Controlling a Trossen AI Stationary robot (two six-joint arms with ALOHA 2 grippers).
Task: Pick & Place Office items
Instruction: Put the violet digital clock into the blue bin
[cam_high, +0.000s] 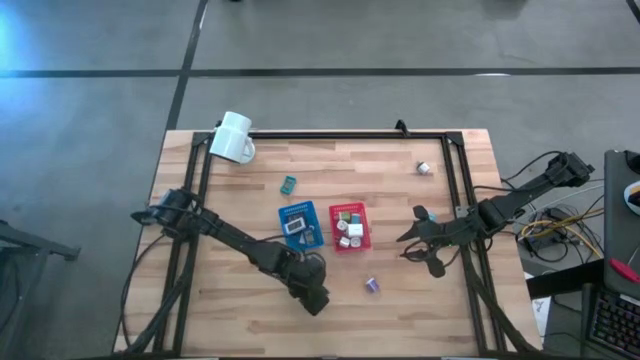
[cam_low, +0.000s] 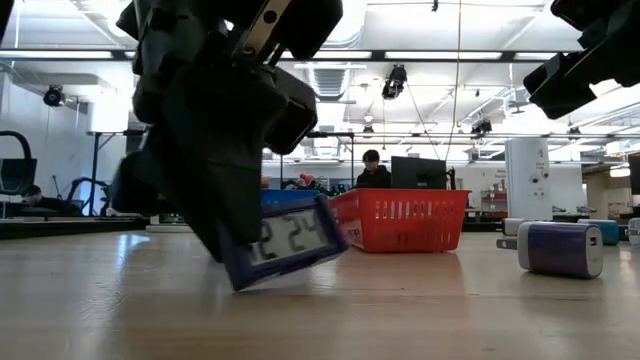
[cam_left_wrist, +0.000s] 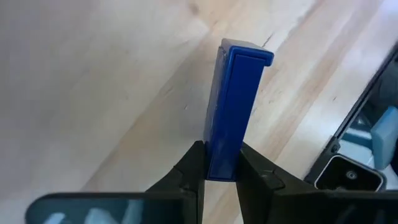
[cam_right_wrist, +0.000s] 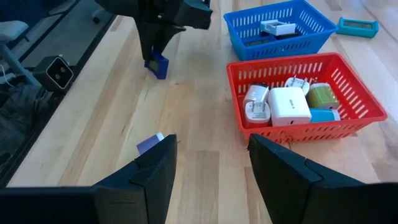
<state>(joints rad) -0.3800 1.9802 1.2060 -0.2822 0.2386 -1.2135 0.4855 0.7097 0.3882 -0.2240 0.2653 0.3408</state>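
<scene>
Dark blue clock (cam_left_wrist: 231, 112) sits tilted on the table (cam_high: 200, 300) at six o'clock from the blue tray (cam_high: 284, 214), pinched by the left gripper (cam_left_wrist: 222, 163). Grasp step; next calls for lifting toward that tray. Right gripper (cam_right_wrist: 211, 165) waits half-open, empty.

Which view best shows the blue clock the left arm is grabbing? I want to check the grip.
The left wrist view: the left gripper pinches the blue clock edge-on between both fingers. The low view shows its tilted display; the right wrist view shows it small; the high view hides it.
</scene>
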